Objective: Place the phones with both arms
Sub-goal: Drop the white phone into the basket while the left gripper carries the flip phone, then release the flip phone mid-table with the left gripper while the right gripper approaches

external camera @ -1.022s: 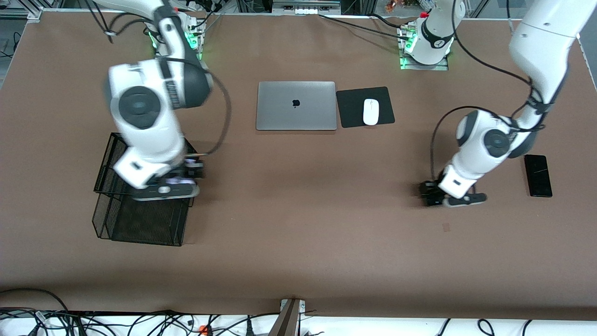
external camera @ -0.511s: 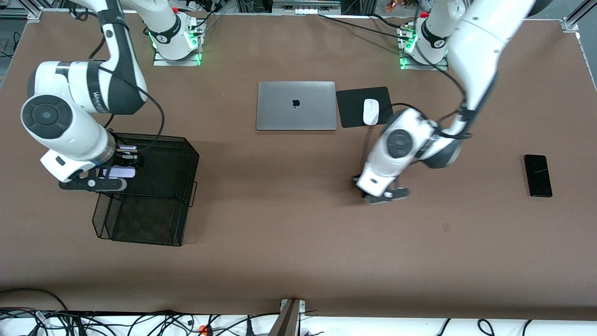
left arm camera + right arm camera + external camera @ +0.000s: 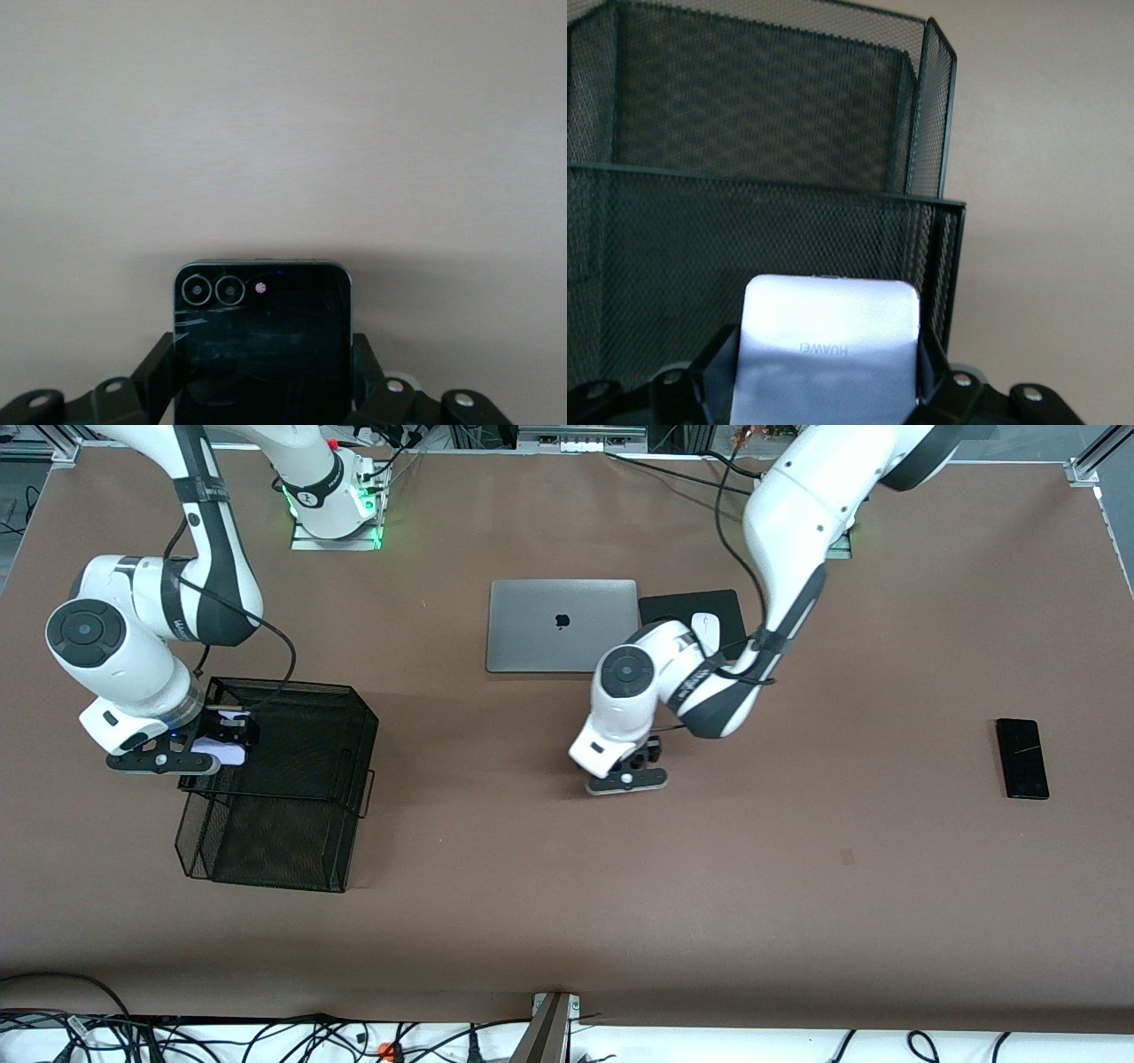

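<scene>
My right gripper is shut on the small white/lilac phone and hangs over the corner of the black mesh basket at the right arm's end of the table. The right wrist view shows this phone clamped in the right gripper, with the basket just past it. Over the bare middle of the table, my left gripper is shut on the small black phone; its fingers press both of the phone's sides. The longer black slab phone lies flat near the left arm's end.
A closed grey laptop lies mid-table toward the bases. Beside it sits a black mouse pad with a white mouse, partly covered by the left arm. The basket has a lower front compartment.
The left arm swept from its own end to the middle of the table, carrying the black phone. The right arm carried the lilac phone across the basket to its outer corner.
</scene>
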`<state>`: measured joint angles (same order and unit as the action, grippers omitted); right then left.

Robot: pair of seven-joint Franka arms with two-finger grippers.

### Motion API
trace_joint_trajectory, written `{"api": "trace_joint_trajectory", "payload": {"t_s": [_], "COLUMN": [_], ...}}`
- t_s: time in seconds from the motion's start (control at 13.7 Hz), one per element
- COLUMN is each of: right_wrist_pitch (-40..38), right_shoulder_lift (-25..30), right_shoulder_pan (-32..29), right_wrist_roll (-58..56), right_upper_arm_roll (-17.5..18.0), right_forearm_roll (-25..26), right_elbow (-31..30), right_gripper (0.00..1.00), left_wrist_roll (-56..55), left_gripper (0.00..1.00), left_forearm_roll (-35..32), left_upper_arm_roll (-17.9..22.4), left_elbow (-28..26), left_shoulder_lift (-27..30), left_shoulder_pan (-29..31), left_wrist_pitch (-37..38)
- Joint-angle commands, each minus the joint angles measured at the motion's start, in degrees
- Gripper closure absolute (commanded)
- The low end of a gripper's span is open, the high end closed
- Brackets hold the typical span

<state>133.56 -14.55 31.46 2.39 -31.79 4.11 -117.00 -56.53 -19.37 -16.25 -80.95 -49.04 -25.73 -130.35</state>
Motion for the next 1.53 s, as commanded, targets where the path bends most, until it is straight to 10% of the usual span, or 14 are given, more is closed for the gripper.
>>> {"api": "trace_joint_trajectory", "payload": {"t_s": [0.0, 0.15, 0.29, 0.37, 0.44, 0.51, 1.02, 1.46], "right_wrist_pitch": [3.4, 3.8, 4.0, 4.0, 3.7, 3.5, -16.5, -11.3], "right_shoulder_lift": [0.0, -0.7, -1.3, -1.3, -1.3, -1.2, -4.2, -9.9], "right_shoulder_pan": [-0.8, -0.8, -0.9, -0.9, -0.9, -0.9, 1.1, 2.8], "right_wrist_roll": [-1.1, -1.1, -1.1, -1.1, -1.1, -1.2, 3.6, 5.7], "right_upper_arm_roll": [0.1, 0.1, 0.0, 0.0, 0.1, 0.1, 3.6, 17.2], "right_forearm_roll": [-3.4, -5.0, -5.1, -5.1, -5.1, -5.0, -7.1, -17.4], "right_elbow": [-1.6, -1.6, -1.3, -0.9, -0.5, 0.0, 19.5, 24.2], "right_gripper": [1.0, 0.94, 0.2, 0.02, 0.01, 0.01, 0.01, 0.01], "left_wrist_roll": [-1.7, -1.7, -1.7, -1.7, -2.2, -2.9, -0.4, 18.4], "left_gripper": [1.0, 1.0, 1.0, 0.85, 0.32, 0.0, 0.0, 0.0], "left_forearm_roll": [-0.3, -0.7, -0.6, -0.6, -0.5, -0.6, 0.0, -0.6], "left_upper_arm_roll": [4.9, 5.4, 5.6, 5.6, 5.6, 5.7, 3.4, 2.2], "left_elbow": [9.2, 11.6, 12.1, 12.2, 12.2, 12.2, 10.9, -7.0], "left_shoulder_lift": [-6.1, -8.5, -8.9, -9.2, -9.2, -9.2, -2.7, 6.4], "left_shoulder_pan": [-6.3, -7.8, -7.9, -8.0, -8.0, -8.0, -1.8, 9.5], "left_wrist_pitch": [1.2, 0.0, 0.0, -0.2, -0.2, -0.2, 8.2, 11.9]}}
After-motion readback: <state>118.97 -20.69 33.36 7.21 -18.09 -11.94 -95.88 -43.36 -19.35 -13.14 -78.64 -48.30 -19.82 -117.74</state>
